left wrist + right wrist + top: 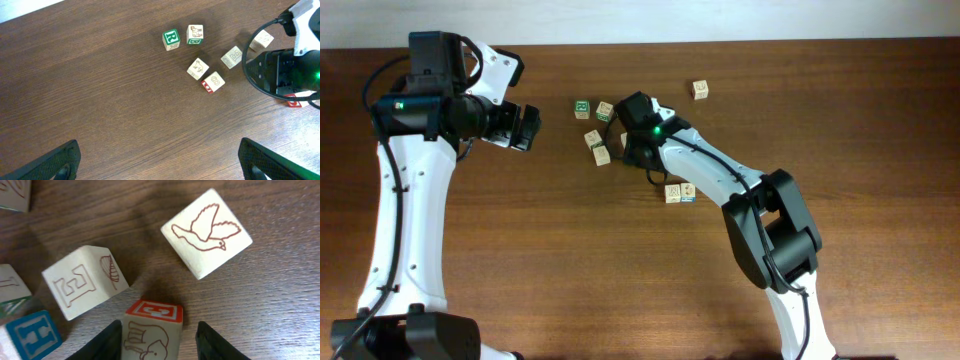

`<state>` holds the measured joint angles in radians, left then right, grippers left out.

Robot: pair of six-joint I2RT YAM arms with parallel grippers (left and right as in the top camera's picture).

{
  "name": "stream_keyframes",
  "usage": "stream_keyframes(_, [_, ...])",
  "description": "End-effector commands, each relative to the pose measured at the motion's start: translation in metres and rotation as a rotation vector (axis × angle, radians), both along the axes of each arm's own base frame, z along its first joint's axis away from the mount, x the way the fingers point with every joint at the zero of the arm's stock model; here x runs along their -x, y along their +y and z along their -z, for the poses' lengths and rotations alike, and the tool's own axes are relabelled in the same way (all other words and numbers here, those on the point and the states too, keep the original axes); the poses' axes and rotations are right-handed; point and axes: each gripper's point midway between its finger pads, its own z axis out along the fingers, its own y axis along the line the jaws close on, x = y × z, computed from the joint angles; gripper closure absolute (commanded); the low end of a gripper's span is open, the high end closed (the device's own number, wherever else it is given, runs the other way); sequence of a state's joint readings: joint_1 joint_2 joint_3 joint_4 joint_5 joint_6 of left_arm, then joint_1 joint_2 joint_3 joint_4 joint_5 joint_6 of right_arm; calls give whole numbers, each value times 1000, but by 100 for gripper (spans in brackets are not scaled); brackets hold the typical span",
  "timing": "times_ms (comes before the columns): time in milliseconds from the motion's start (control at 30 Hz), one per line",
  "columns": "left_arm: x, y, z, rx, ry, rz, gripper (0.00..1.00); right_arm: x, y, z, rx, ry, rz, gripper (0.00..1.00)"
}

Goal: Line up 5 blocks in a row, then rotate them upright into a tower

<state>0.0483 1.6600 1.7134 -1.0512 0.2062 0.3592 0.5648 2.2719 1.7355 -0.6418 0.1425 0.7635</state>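
Right claw (157, 341) straddles red-framed light-wood elephant cube (151, 325), pinch unconfirmed; left claw (527, 127) spread wide, idle; rotated count indeterminable, prob. mid-task w/ other light-wood cubes (207, 232) pending on brown wood tabletop (520, 250).

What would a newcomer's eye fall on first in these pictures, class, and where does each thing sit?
First, the right pincer straddling a red-topped elephant block, low in the right wrist view, with a dove block lying beyond it. Next, the bold green-framed cube at the upper left of the cluster in the left wrist view. The left pincer hangs wide open off to the side.
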Motion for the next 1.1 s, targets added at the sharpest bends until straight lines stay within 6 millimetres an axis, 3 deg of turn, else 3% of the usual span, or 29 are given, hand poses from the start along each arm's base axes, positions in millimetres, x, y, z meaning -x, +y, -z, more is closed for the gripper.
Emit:
stream_keyframes(0, [-3, 1, -8, 11, -22, -6, 1, 0, 1, 4, 8, -1, 6, 53])
stream_keyframes(33, [-3, 1, -8, 11, -22, -6, 1, 5, 7, 5, -18, 25, -17, 62])
stream_keyframes(100, [-3, 1, -8, 11, -22, -6, 1, 8, 11, 5, -31, 43, -61, 67])
stream_keyframes(167, [-3, 1, -8, 11, -22, -6, 1, 10, 20, 3, -36, 42, -175, 68])
stream_keyframes(267, [-3, 1, -8, 11, -22, -6, 1, 17, 20, 3, -29, 73, -208, 67])
stream_keyframes(500, [-3, 1, -8, 11, -21, -6, 1, 73, 21, 7, -67, 318, -295, 67])
stream_keyframes(633, [-3, 1, -8, 11, -22, -6, 1, 92, 19, 10, -4, 363, -309, 67])
stream_keyframes(767, [-3, 1, -8, 11, -21, -6, 1, 97, 11, 11, 50, 378, -301, 68])
stream_keyframes(867, [-3, 1, -8, 11, -22, -6, 1, 95, -8, 12, 162, 361, -257, 70])
stream_keyframes(1067, [-3, 1, -8, 11, -22, -6, 1, 93, -9, 11, 216, 330, -265, 69])
